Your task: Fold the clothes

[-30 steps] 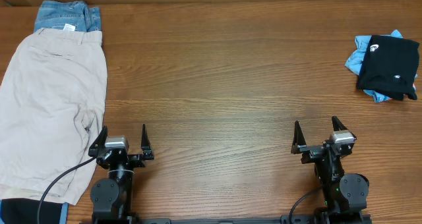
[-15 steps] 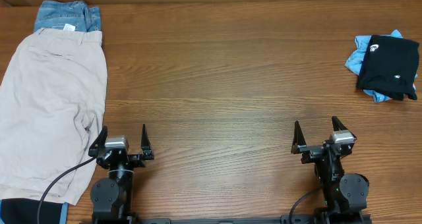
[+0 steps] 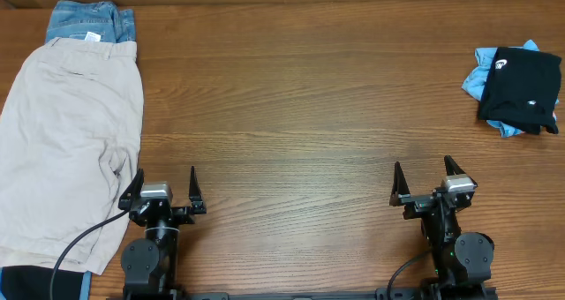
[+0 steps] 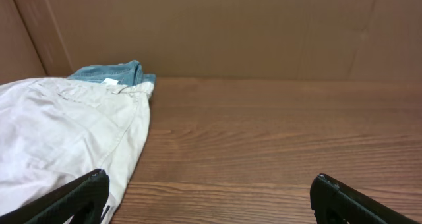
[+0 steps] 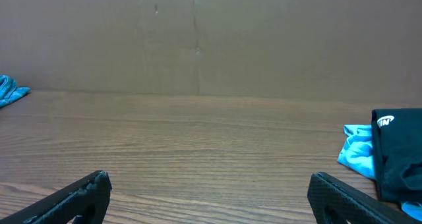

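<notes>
Beige shorts (image 3: 66, 141) lie flat along the table's left side, covering blue denim (image 3: 89, 21) whose top peeks out at the far left corner. A folded black T-shirt (image 3: 524, 88) with a small white logo rests on a light-blue tee (image 3: 478, 74) at the far right. My left gripper (image 3: 164, 184) stands open near the front edge, just right of the shorts' hem, holding nothing. My right gripper (image 3: 425, 178) is open too, well in front of the black T-shirt. The wrist views show the shorts (image 4: 59, 132) and denim (image 4: 112, 73), and the black T-shirt (image 5: 399, 155).
The wooden table (image 3: 300, 106) spreads between the two piles. A brown cardboard wall (image 4: 217, 26) closes the far side. A dark garment edge (image 3: 26, 282) shows under the shorts at the front left corner. A black cable (image 3: 84, 238) runs over the shorts' hem.
</notes>
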